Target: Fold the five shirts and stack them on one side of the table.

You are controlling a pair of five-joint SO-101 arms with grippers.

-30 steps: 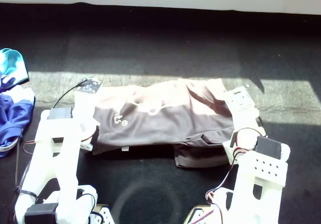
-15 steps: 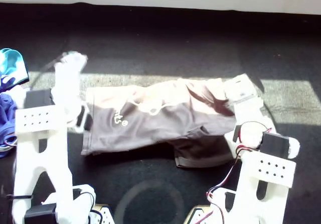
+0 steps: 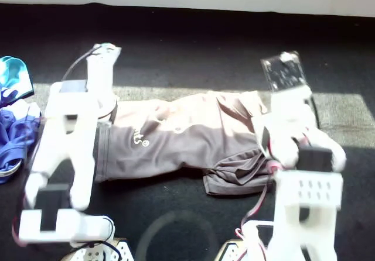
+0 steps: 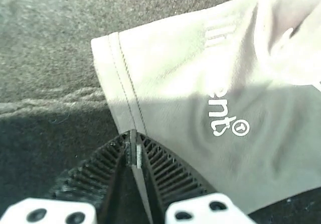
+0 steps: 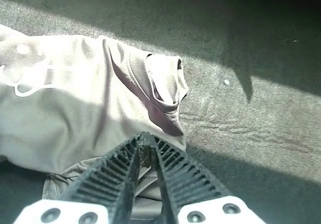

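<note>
A grey shirt [image 3: 187, 138] with white print lies spread across the dark table, half in sunlight and half in shade. Its bottom right part is bunched in a crumpled fold [image 3: 234, 176]. My left gripper [image 3: 109, 113] hangs above the shirt's left hem, its fingers pressed together; in the left wrist view the tips [image 4: 133, 146] sit over the stitched hem of the shirt [image 4: 215, 83]. My right gripper [image 3: 265, 139] is shut above the shirt's right end, its tips [image 5: 146, 142] over the creased collar area of the shirt [image 5: 65, 108].
A heap of blue and teal shirts [image 3: 14, 126] lies at the table's left edge. Bare dark table [image 3: 187, 50] stretches behind the grey shirt and at the front middle. A white wall runs along the far side.
Both arms have risen and now hang over the shirt's ends. The shirt's left edge slid a little to the left and now lies flat.
</note>
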